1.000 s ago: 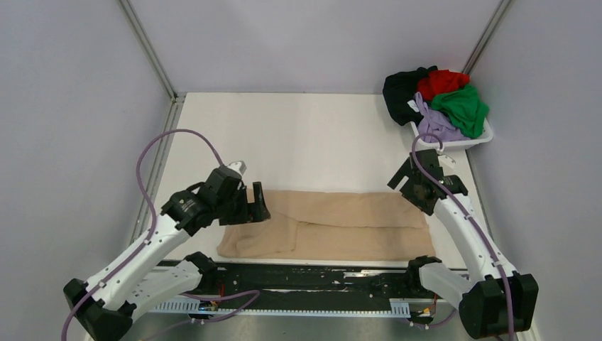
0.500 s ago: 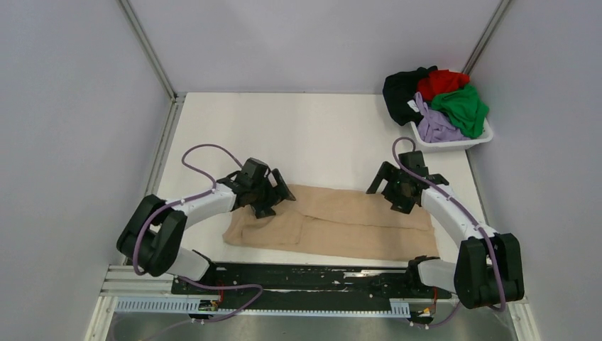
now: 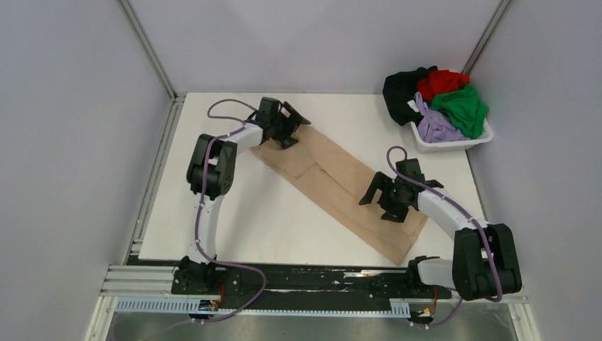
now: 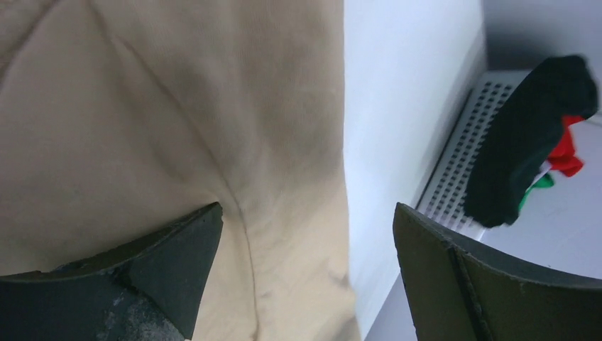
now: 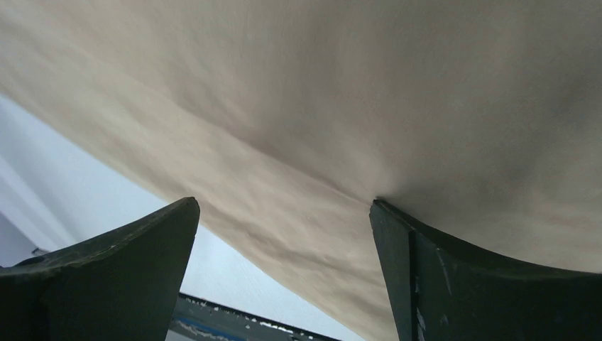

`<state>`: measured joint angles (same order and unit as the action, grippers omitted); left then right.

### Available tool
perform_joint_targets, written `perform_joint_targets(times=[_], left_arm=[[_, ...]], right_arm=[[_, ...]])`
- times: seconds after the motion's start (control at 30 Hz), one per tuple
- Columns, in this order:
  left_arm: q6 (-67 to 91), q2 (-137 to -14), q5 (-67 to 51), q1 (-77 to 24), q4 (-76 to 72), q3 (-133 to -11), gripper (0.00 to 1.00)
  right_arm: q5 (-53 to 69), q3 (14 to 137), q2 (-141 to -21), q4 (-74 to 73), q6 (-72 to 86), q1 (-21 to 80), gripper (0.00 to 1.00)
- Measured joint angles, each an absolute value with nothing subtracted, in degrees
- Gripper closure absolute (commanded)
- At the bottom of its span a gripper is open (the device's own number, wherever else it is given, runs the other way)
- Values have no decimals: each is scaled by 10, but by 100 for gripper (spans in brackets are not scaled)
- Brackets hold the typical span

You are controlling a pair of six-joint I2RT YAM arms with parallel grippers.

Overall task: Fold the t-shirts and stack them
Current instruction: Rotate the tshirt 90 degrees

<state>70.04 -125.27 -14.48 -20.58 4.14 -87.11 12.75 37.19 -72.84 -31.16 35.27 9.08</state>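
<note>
White table top [image 3: 234, 213] fills the floor of the cell, and on it lies the tan t-shirt [image 3: 341, 188], folded into a long, narrow band. Its long axis runs on a diagonal, from the far left part of the table down to the near right, where the lower end lies close to the right arm's base. A lengthwise fold line runs along the strip, and which end is the neck cannot be told. It lies flat on the table, well apart from the white plastic basket [image 3: 454, 145] in the far right corner. The basket holds a heap of four shirts: the black t-shirt [image 3: 401, 89] hanging over its far left rim, the green t-shirt [image 3: 465, 106] on the right, the red t-shirt [image 3: 441, 82] at the back and the lavender t-shirt [image 3: 434, 126] in front. The left gripper [image 3: 297, 131] is at the strip's far end with its jaws spread wide and nothing clasped; in its wrist view one finger is over the tan cloth and the other over bare table past the cloth's edge. The right gripper [image 3: 378, 208] is low over the strip's near half, equally wide and released, both fingers over cloth, which puckers at one fingertip [image 5: 380, 209].
</note>
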Motion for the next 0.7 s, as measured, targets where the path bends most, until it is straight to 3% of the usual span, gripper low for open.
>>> perform_joint_targets(times=[0.17,0.37,0.7], left_arm=[[703,-1409,-179,-194,38,-1098,0],[732,-1588,-253,-195,7,-1355,0],[754,-1669,-247,-213,-89,-1450,0]], right_arm=[[191,353,-743,-269,358,125,0],[243,384,-807,-214,359,267,0],[273,497,-925,-178,354,428,0]])
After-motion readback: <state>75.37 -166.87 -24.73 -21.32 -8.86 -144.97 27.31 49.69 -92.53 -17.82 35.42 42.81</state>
